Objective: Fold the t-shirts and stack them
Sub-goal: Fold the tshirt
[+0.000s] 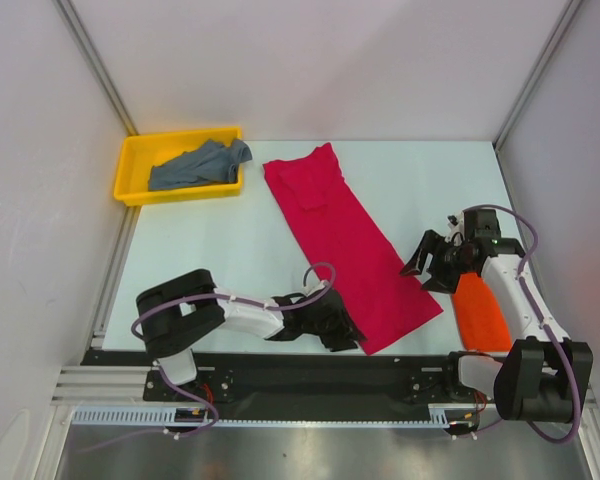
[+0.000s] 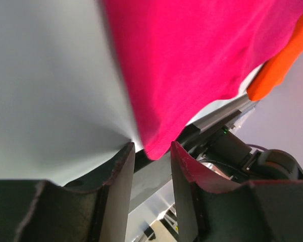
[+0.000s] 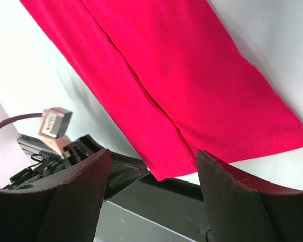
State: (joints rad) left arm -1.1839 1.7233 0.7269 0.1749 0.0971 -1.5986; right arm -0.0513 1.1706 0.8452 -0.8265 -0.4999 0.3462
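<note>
The left hand (image 2: 151, 147) is low at the near edge of the tabletop (image 1: 210, 250), at the near left corner of the crimson-pink t-shirt (image 1: 350, 245). Its two fingers (image 2: 118, 176) stand partly apart, a narrow to middling gap. In the left wrist view the shirt's pointed corner sits right at the mouth of that gap, between the fingertips. A strip of clear space shows on either side of the cloth, so the fingers are not pressed onto it and the hand is not gripping the shirt

The right hand (image 3: 152, 154) hovers at the shirt's right side, close to its near end. Its fingers (image 3: 227, 186) are spread wide, with nothing between them and nothing touching them. In the right wrist view the hemmed near end of the shirt and a lengthwise fold line lie flat beyond the fingertips

The crimson-pink t-shirt is folded into a long narrow strip. It runs diagonally across the middle of the tabletop, from the far centre down to the near edge between the two arms. The orange-red t-shirt (image 1: 480, 315) is a compact bundle on the near right, just beside the right arm and apart from the crimson one. The grey-blue t-shirt (image 1: 195, 165) lies crumpled inside the yellow tray (image 1: 130, 170) at the far left corner
</note>
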